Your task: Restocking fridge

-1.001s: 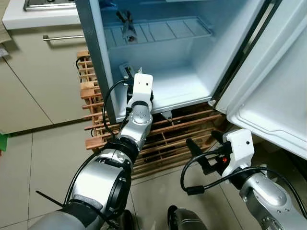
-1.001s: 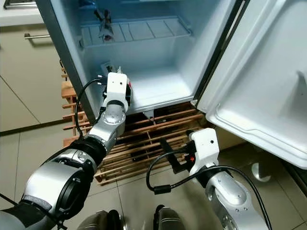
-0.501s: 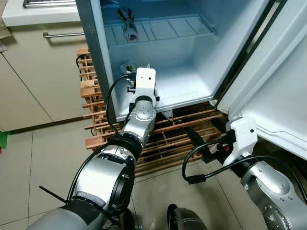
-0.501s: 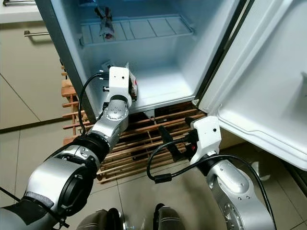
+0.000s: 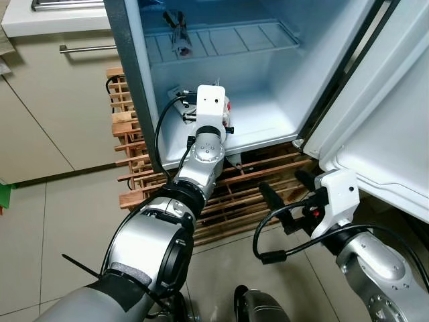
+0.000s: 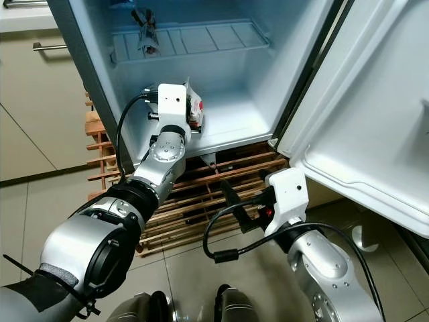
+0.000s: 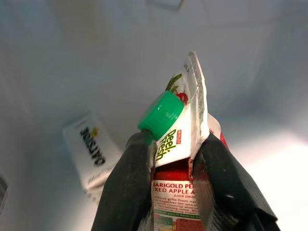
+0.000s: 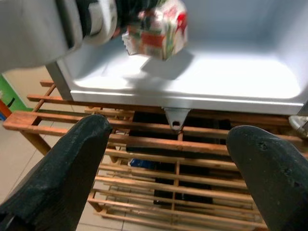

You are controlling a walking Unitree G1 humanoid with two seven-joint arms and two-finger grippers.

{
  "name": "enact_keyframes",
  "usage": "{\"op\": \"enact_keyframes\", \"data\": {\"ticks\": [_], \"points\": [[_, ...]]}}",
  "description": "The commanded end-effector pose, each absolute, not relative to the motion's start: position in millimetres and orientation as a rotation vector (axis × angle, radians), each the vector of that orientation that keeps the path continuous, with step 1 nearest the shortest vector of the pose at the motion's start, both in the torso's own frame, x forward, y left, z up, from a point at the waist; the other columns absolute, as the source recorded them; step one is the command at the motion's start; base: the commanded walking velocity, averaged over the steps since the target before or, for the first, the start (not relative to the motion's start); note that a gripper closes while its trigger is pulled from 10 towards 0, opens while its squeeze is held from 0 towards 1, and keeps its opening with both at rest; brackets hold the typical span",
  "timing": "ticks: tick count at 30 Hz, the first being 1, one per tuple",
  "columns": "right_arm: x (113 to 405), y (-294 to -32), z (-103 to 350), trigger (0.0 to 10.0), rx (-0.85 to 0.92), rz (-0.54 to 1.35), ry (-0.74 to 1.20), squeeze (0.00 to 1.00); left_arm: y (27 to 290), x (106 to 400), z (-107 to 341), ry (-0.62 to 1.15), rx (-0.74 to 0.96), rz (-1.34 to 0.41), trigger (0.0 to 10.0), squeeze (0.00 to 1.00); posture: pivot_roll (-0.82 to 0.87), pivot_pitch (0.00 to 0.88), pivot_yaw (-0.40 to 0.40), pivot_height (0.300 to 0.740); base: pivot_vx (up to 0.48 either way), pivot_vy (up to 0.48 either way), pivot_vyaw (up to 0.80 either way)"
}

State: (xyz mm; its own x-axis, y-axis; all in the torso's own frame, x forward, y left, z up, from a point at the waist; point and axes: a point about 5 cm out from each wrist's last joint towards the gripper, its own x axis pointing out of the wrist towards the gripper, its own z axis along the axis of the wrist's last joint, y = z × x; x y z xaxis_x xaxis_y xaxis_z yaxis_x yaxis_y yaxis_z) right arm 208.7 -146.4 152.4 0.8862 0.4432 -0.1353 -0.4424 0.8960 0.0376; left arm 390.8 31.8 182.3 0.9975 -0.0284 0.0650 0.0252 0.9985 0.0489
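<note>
Left gripper outstretched, fingers clamped; right gripper low, fingers spread.

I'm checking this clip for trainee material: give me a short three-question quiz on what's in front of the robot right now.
1. True or false: the left pincer is shut on a juice carton with a green cap.
2. Which does the right pincer face? A) a wooden slatted rack under the fridge B) a sink C) a drawer full of cutlery
3. Fill in: the fridge door stands ____.

Key: 1 true; the carton sits between both fingers, held over the fridge floor. 2 A; its fingers are spread wide and hold nothing. 3 open, on the robot's right.
</note>
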Motion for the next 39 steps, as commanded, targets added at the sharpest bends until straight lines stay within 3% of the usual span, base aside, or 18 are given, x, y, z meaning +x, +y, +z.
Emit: {"op": "enact_keyframes", "data": {"ticks": [1, 18, 19, 20, 22, 25, 26, 39], "points": [[203, -143, 160, 10.0, -0.001, 0.466, 0.118, 0.00, 14, 388, 196, -0.134, 0.049, -0.058, 0.0, 0.00, -0.41, 0.198, -0.020, 0.740, 0.000, 0.000, 0.00], [168, -138, 168, 10.0, -0.009, 0.465, 0.156, 0.00, 44, 392, 182, -0.111, 0.061, 0.025, 0.0, 0.00, -0.49, 0.280, -0.050, 0.740, 0.000, 0.000, 0.00], [166, -139, 168, 10.0, -0.010, 0.463, 0.161, 0.00, 45, 392, 181, -0.111, 0.064, 0.024, 1.9, 0.00, -0.49, 0.282, -0.051, 0.740, 0.000, 0.000, 0.00], [164, -139, 168, 10.0, -0.010, 0.459, 0.167, 0.00, 47, 392, 180, -0.112, 0.069, 0.026, 6.5, 0.00, -0.50, 0.285, -0.052, 0.740, 0.000, 0.000, 0.00], [161, -139, 167, 10.0, -0.010, 0.453, 0.178, 0.00, 50, 393, 180, -0.111, 0.076, 0.031, 10.0, 0.00, -0.50, 0.291, -0.054, 0.740, 0.000, 0.000, 0.00], [157, -140, 167, 10.0, -0.010, 0.450, 0.189, 0.00, 52, 394, 182, -0.124, 0.089, 0.035, 10.0, 0.00, -0.50, 0.298, -0.053, 0.740, 0.000, 0.000, 0.00], [156, -139, 167, 10.0, -0.009, 0.447, 0.193, 0.00, 54, 395, 185, -0.138, 0.091, 0.040, 10.0, 1.00, -0.50, 0.302, -0.052, 0.740, 0.000, 0.000, 0.00], [154, -135, 166, 10.0, 0.004, 0.427, 0.193, 0.00, 53, 399, 207, -0.228, 0.077, 0.009, 10.0, 1.00, -0.49, 0.305, -0.028, 0.740, 0.000, 0.000, 0.00]]}}
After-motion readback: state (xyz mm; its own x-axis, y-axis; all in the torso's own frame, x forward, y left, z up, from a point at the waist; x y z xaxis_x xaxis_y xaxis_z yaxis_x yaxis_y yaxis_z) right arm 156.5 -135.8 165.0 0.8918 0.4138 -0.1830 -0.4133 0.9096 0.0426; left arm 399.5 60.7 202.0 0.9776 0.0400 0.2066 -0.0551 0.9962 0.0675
